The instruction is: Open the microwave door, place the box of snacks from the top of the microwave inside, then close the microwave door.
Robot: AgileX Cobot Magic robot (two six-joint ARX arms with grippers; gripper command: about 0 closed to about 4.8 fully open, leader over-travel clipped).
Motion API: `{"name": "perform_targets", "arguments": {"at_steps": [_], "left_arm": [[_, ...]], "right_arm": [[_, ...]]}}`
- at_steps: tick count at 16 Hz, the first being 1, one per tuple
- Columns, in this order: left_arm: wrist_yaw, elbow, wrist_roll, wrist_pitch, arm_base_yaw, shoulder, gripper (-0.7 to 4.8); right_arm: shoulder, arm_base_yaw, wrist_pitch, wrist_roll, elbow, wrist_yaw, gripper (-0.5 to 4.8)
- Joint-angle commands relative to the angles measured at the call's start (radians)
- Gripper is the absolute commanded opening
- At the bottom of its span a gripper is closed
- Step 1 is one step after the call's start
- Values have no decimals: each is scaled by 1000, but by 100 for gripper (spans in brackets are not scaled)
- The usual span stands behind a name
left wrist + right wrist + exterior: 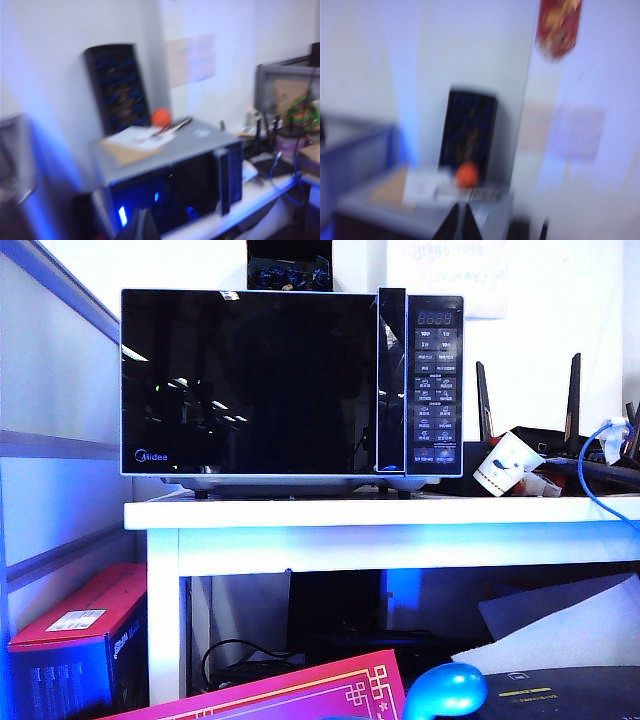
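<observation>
Your door (250, 380) is shut, its upright handle (391, 380) right of centre, nearer your clenched, empty right gripper (460, 220); left gripper (142, 227) also clenched and empty.

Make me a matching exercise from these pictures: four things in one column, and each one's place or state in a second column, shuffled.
1. microwave door
2. orange ball
3. paper cup
4. right gripper

A. tilted, on the table right of the microwave
B. fingers together, held up facing the microwave's top
C. closed against the control panel
D. on top of the microwave

Pairs: 1-C, 2-D, 3-A, 4-B.

The left gripper is a blur out in front of the microwave; it is closed and empty.
</observation>
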Motion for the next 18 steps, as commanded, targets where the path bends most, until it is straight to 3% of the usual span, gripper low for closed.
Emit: {"name": "perform_targets", "arguments": {"at_steps": [1,3,7,13,15,16,18], "left_arm": [[-39,-31,-10,-233,0,-109,-6],[-15,-124,-53,-265,1,-186,-6],[23,-579,-105,-107,7,-446,-6],[124,-1416,-132,362,6,-786,-6],[138,-1609,-147,505,6,-834,-6],[137,-1713,-164,626,6,-840,-6],[132,-1822,-164,763,6,-840,-6]], "right_arm": [[-13,1,-72,-2,-92,-145,-1],[-63,2,-28,-1,-199,-182,-1],[-301,2,203,10,-649,-185,-1],[-714,1,584,37,-1429,-124,-1],[-803,1,597,55,-1623,-77,-1],[-864,1,599,122,-1756,-61,-1],[-944,1,623,184,-1920,-40,-1]]}}
